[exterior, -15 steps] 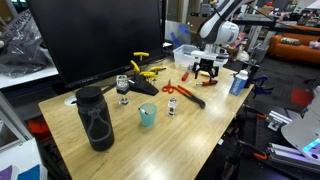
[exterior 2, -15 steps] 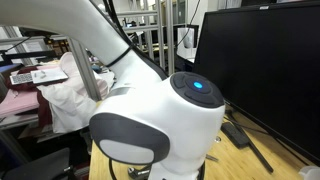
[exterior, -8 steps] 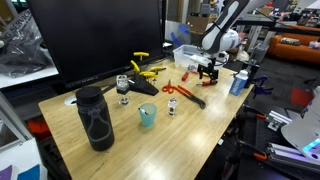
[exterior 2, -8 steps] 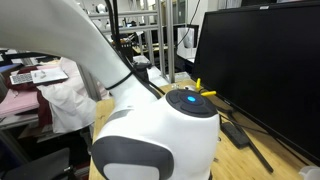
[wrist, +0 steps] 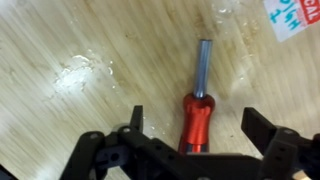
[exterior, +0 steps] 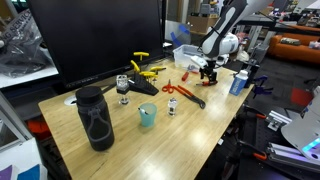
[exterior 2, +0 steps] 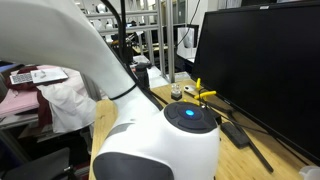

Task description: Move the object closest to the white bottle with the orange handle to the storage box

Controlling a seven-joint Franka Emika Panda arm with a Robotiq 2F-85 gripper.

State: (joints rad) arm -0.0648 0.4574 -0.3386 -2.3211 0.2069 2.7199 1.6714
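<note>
In the wrist view a screwdriver with a red handle (wrist: pixel 196 118) and a grey shaft lies on the wooden table, shaft pointing away from me. My gripper (wrist: pixel 198 128) is open, with one black finger (wrist: pixel 135 122) on each side of the handle, not touching it. In an exterior view the gripper (exterior: pixel 207 72) hangs low over the far right part of the table. The clear storage box (exterior: pixel 185 53) stands just behind it. I cannot make out the white bottle with the orange handle.
On the table are a tall black bottle (exterior: pixel 95 118), a teal cup (exterior: pixel 147 115), red pliers (exterior: pixel 182 92), yellow T-handle hex keys (exterior: pixel 146 68) and a blue bottle (exterior: pixel 237 82) by the right edge. A big monitor (exterior: pixel 95 40) stands behind. The arm's white joint (exterior 2: pixel 165 140) fills an exterior view.
The arm has come down toward the table, bringing the open gripper lower over the spot near the storage box. In the close exterior view its joint has sunk, uncovering the yellow T-handle hex keys.
</note>
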